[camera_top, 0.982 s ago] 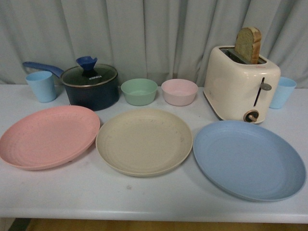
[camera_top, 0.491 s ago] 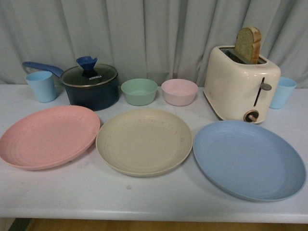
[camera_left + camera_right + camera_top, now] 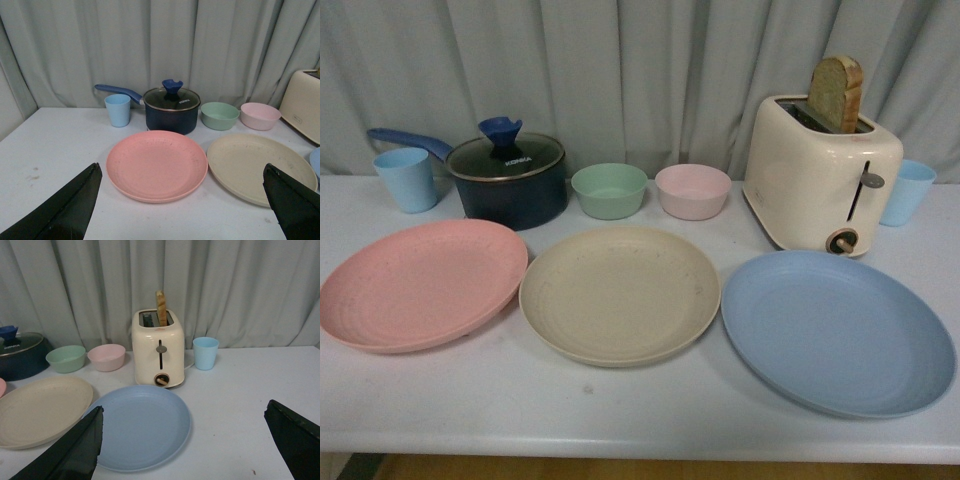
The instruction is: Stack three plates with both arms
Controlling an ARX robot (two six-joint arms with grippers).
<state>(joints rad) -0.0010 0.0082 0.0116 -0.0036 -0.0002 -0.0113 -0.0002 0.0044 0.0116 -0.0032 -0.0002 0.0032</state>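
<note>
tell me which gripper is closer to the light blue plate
Right. The right gripper hangs open just short of the light blue plate, facing it. The left gripper faces the pink plate, with the beige plate between it and the light blue one.

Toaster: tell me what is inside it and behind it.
A bread slice sticks up from one slot of the toaster, its lower part hidden inside. A light blue cup stands beside it, not behind, partly covered.

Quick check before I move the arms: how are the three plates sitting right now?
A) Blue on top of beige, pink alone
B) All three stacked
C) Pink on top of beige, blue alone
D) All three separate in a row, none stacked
D: the pink plate, the beige plate and the light blue plate each lie flat on the table in a row, none on top of another.
</note>
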